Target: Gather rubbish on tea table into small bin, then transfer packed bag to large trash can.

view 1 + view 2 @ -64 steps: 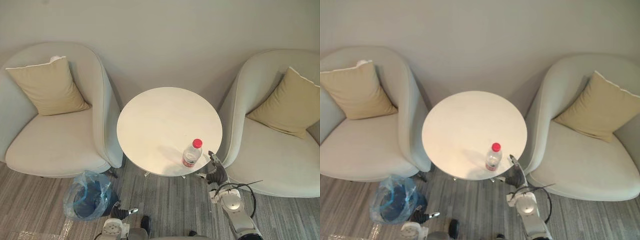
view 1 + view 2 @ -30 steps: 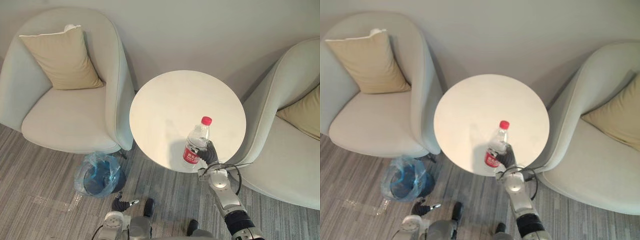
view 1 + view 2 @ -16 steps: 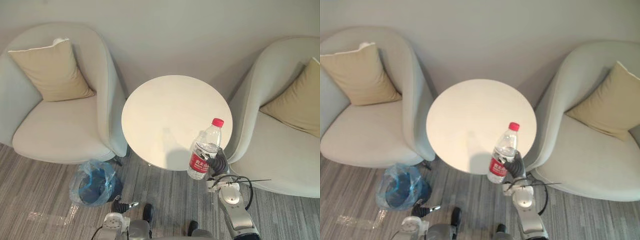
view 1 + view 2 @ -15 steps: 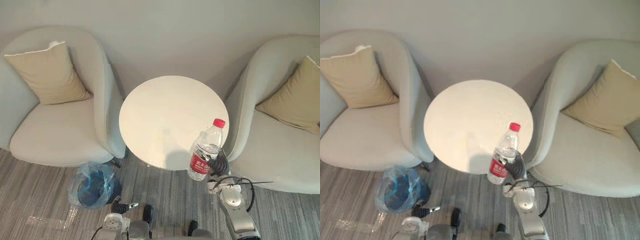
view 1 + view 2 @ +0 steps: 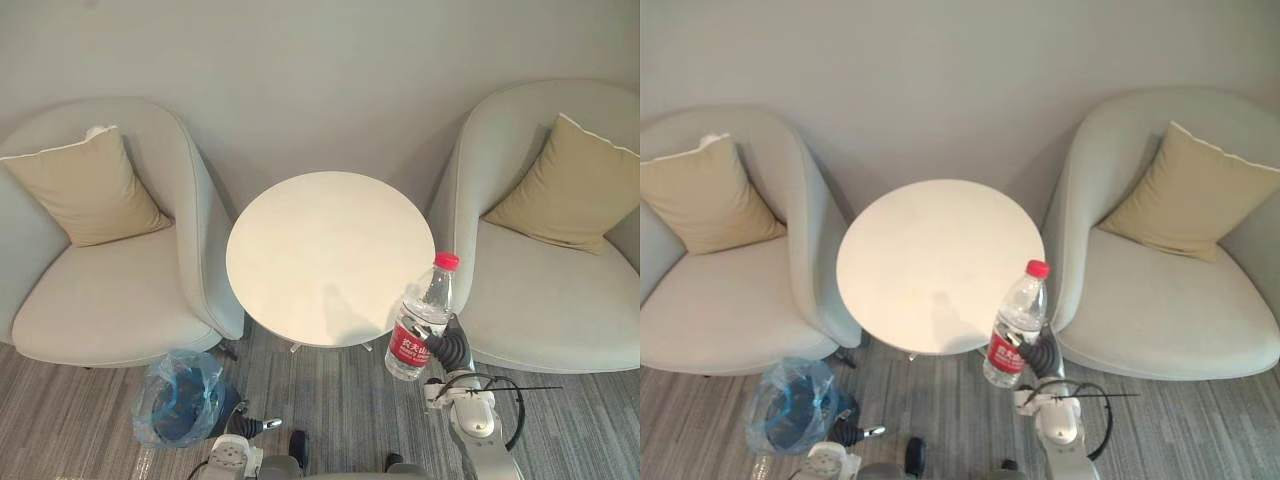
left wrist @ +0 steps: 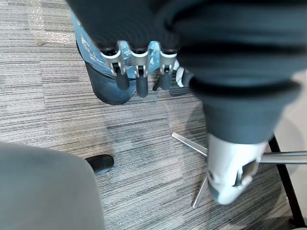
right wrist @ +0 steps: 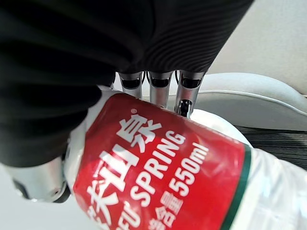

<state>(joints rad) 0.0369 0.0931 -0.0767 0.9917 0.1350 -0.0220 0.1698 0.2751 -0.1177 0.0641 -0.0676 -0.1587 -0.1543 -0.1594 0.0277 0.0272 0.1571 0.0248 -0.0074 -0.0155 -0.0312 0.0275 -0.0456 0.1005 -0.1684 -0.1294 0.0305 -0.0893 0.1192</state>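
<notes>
The right robot hand [image 5: 450,350] grips the near-upright bottle [image 5: 420,318], well right of the small bin [image 5: 180,400]; the slack-fingered left robot hand [image 6: 137,82] hangs just beside it.

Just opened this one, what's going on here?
The right hand is curled round a red-capped water bottle, holding it in the air just off the near right edge of the round tea table. The blue-bagged small bin stands on the floor left of the table, with the left hand open beside it. The bottle is not yet in the bin.
</notes>
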